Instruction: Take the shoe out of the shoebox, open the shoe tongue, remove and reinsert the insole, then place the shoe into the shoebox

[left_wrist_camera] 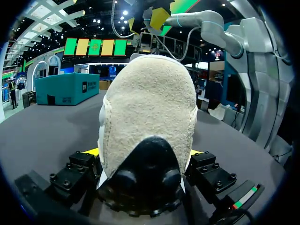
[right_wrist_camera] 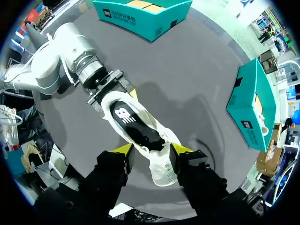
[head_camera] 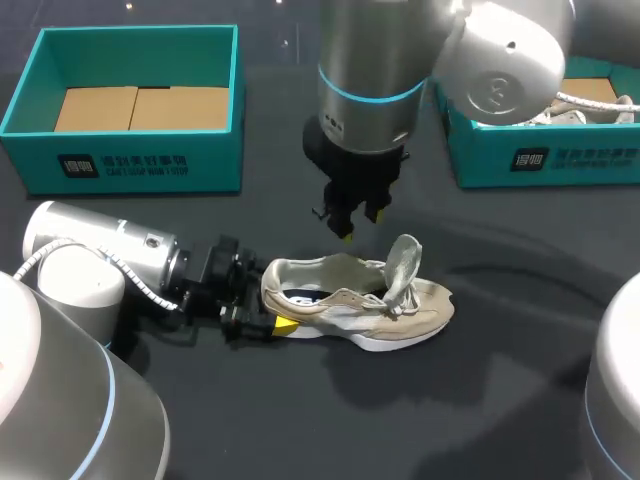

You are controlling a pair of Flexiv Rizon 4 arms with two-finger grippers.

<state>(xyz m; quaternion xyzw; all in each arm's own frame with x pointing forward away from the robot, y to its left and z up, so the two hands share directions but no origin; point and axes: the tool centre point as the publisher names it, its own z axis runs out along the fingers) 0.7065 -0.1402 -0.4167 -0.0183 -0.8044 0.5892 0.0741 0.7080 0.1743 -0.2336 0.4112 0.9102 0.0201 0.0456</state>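
Left claw (head_camera: 264, 305) is clamping the sneaker (head_camera: 385, 310) heel. Right claw (head_camera: 357, 222), hovering wide, should be descending straight, pinching only the insole (right_wrist_camera: 133, 123).

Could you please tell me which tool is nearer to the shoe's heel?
Left. The left tool grips the shoe at its heel; the right tool hangs open above the shoe's opening, beside the raised tongue.
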